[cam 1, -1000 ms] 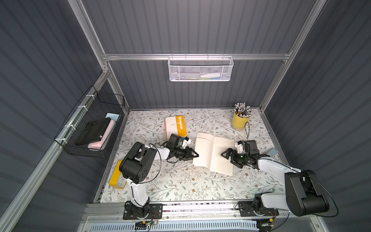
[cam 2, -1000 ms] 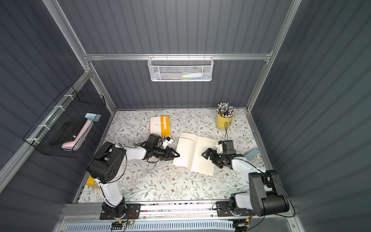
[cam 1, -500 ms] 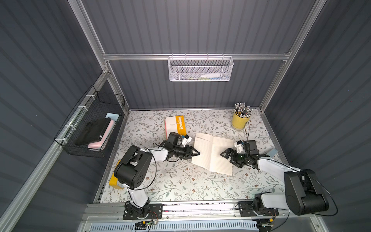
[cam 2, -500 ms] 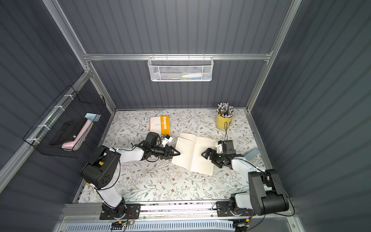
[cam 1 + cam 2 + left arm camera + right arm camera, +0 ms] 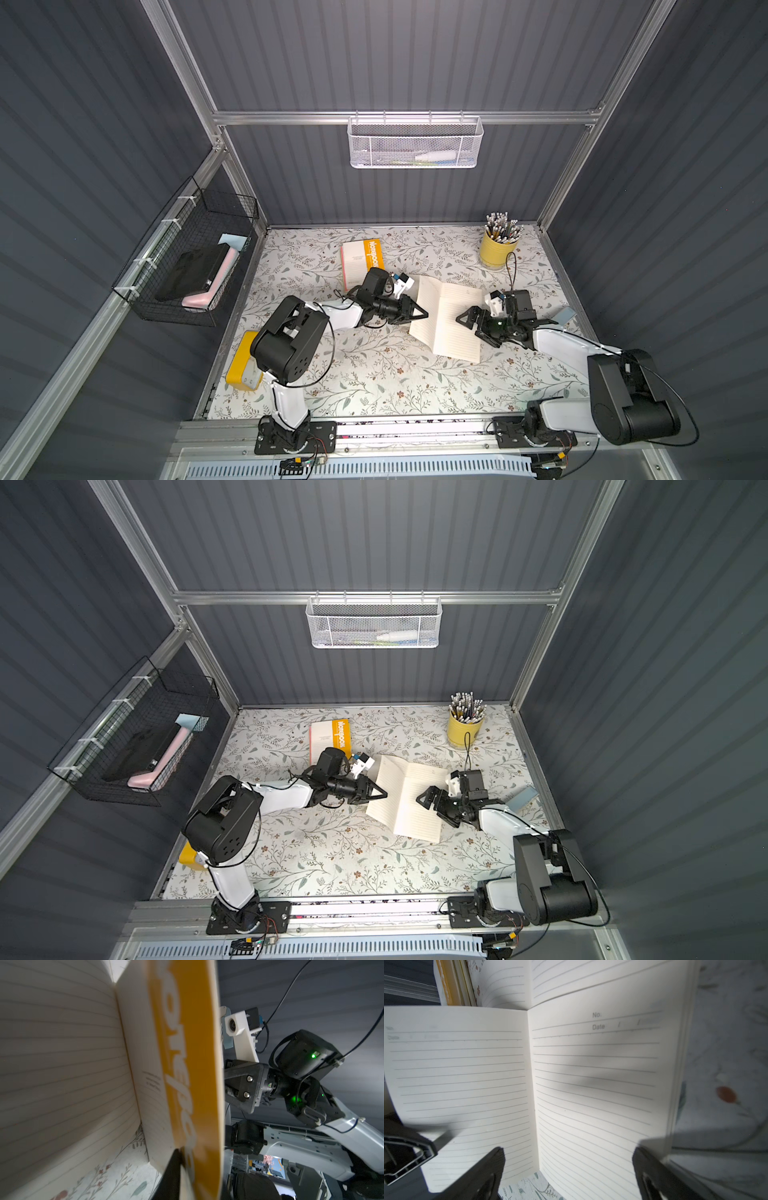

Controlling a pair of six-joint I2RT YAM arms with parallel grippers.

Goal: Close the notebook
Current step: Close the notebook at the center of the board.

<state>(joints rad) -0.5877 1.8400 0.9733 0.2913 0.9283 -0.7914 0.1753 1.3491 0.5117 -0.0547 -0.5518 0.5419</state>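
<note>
Notebook (image 5: 451,322) open, left pincer (image 5: 424,314) gripping cover (image 5: 187,1059)

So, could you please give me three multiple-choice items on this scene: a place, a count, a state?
1. Where does the pencil cup stand? A. back right corner B. front left corner C. centre
2. How many notebooks lie on the table? A. one B. two C. four
3. The right gripper is: A. open B. shut on a pencil C. out of view
Key: A, it stands in the far right corner; C, two open notebooks, a stack of closed ones; A, its fingers spread over the open notebooks.
</note>
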